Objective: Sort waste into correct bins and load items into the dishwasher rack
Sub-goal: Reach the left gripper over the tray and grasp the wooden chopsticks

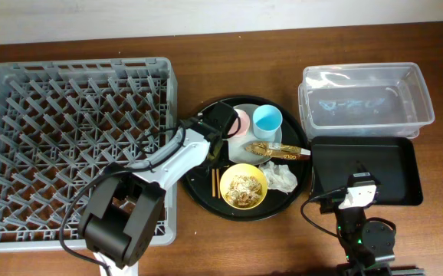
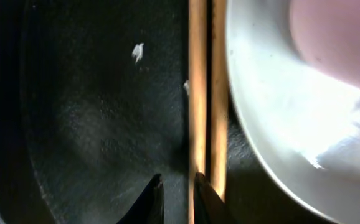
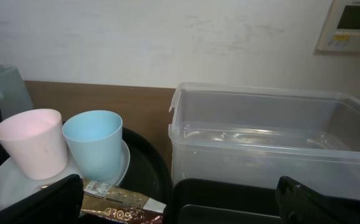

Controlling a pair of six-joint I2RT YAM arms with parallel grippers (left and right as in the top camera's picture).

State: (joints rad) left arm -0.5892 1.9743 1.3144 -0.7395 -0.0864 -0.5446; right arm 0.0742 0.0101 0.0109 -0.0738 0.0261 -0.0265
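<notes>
A: Where are the chopsticks point(image 2: 205, 93)?

B: On the round black tray point(image 2: 93, 124), side by side and tight against the plate point(image 2: 261, 124) rim. Not yet in the dishwasher rack point(image 1: 68, 138). Lying flat against the rim like that, they probably need a pinch from straight above.

A: Left gripper point(image 2: 175, 199)?

B: Wrist pitched down over the tray, arm reaching across from the rack side. The jaws show a narrow gap with nothing in it. One fingertip point(image 2: 206, 198) seems to overlap the nearer stick, but that view is dim, so contact is unclear.

A: Right gripper point(image 3: 183, 202)?

B: Spread wide, empty, held level over the black rectangular tray point(image 1: 394, 165), facing the clear tub point(image 3: 267, 137). It's well apart from the left arm's reach.
</notes>
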